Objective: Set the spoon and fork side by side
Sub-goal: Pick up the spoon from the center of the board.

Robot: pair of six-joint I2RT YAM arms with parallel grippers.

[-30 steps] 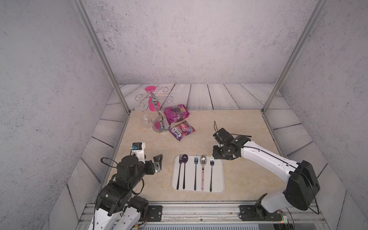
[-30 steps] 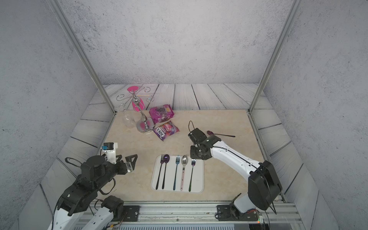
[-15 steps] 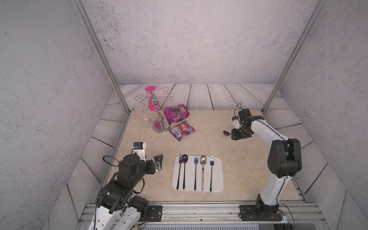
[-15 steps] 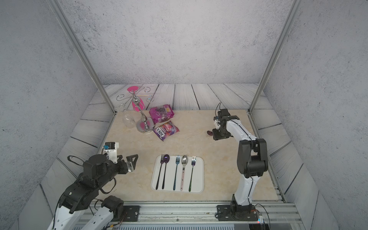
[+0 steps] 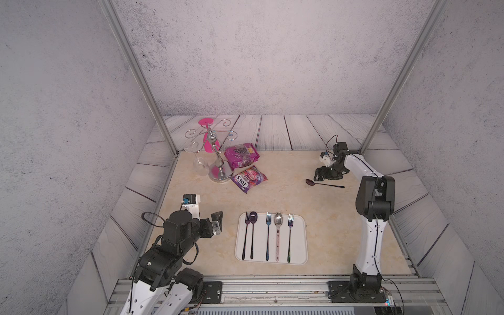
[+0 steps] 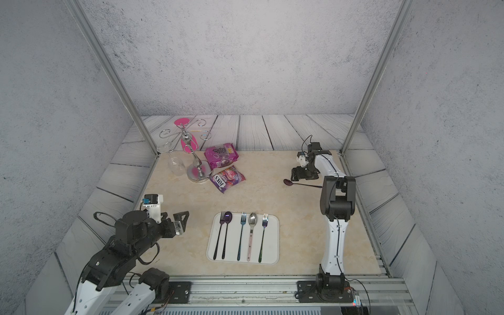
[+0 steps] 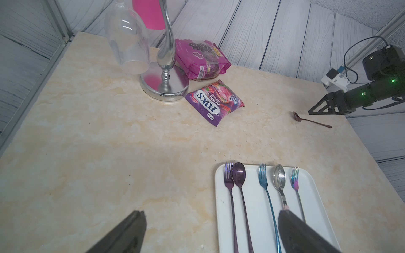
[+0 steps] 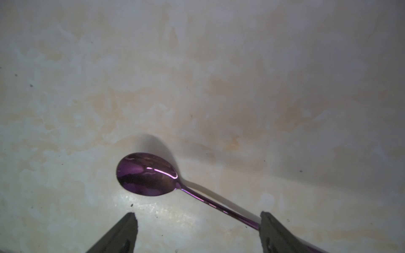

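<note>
A purple spoon (image 5: 324,184) (image 6: 302,184) (image 7: 311,121) lies on the table at the far right. My right gripper (image 5: 317,177) (image 6: 294,177) (image 8: 197,215) hangs just over it, open. The spoon's bowl (image 8: 146,174) lies beyond the fingertips and its handle runs in under one finger. On the white tray (image 5: 260,245) (image 6: 271,240) (image 7: 254,197) lie a purple fork and spoon, a blue fork, a silver spoon and a rainbow fork (image 5: 290,218). My left gripper (image 5: 218,222) (image 6: 182,222) (image 7: 211,213) is open and empty, left of the tray.
At the back left stand a silver glass holder (image 5: 220,174), a clear glass (image 5: 200,166) hung upside down and a pink glass (image 5: 208,141). Two purple snack packs (image 5: 242,155) (image 5: 248,178) lie beside it. Metal posts stand at the table's far corners.
My right arm swung from the tray's far right corner out to the spoon at the far right, and its jaws opened wider. The left arm stayed put.
</note>
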